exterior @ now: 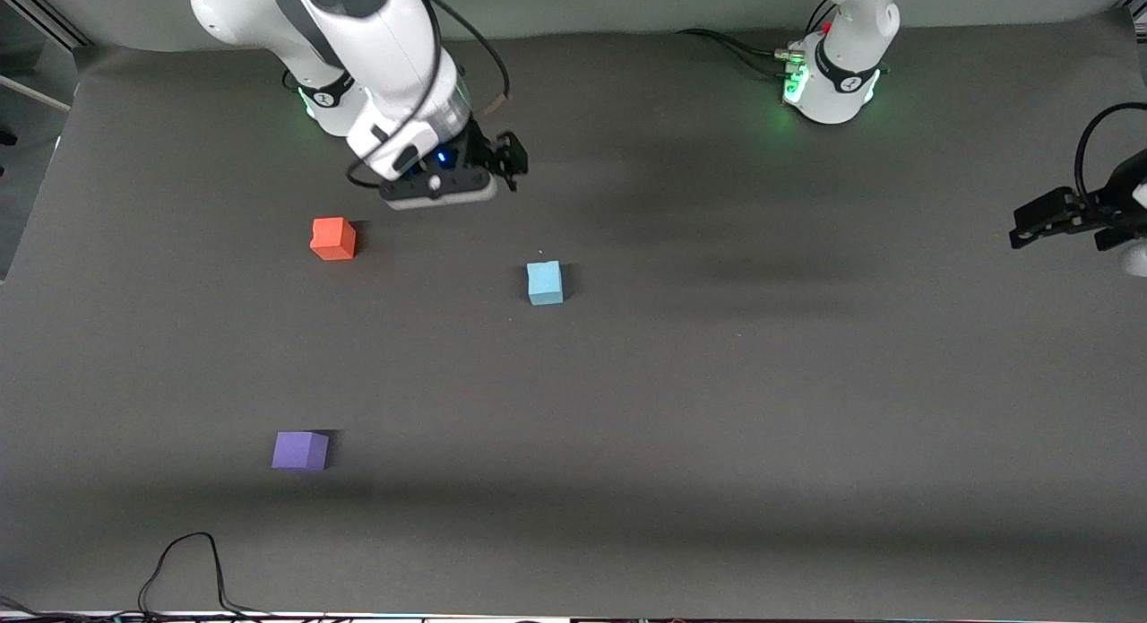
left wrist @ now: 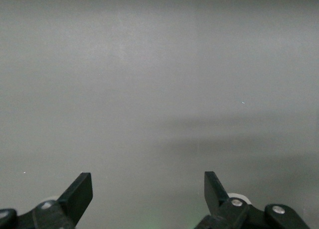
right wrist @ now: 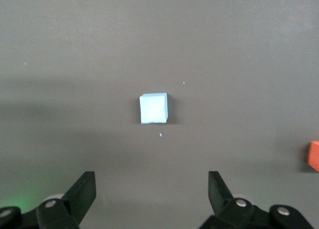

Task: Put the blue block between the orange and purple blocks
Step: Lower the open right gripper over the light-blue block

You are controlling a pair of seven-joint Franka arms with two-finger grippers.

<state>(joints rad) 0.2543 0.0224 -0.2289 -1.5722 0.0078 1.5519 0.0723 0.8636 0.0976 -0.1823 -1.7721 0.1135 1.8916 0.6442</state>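
Note:
The light blue block (exterior: 545,282) sits on the dark mat near the table's middle, and it also shows in the right wrist view (right wrist: 153,108). The orange block (exterior: 333,238) sits toward the right arm's end, and its edge shows in the right wrist view (right wrist: 314,156). The purple block (exterior: 300,450) lies nearer the front camera than the orange one. My right gripper (exterior: 513,160) (right wrist: 152,181) hangs open and empty over bare mat, short of the blue block. My left gripper (exterior: 1030,229) (left wrist: 148,181) waits open and empty over the mat at the left arm's end.
A black cable (exterior: 188,565) loops on the mat by the edge nearest the front camera. More cables (exterior: 744,49) run by the left arm's base (exterior: 833,90). The right arm's base (exterior: 327,99) stands above the orange block in the front view.

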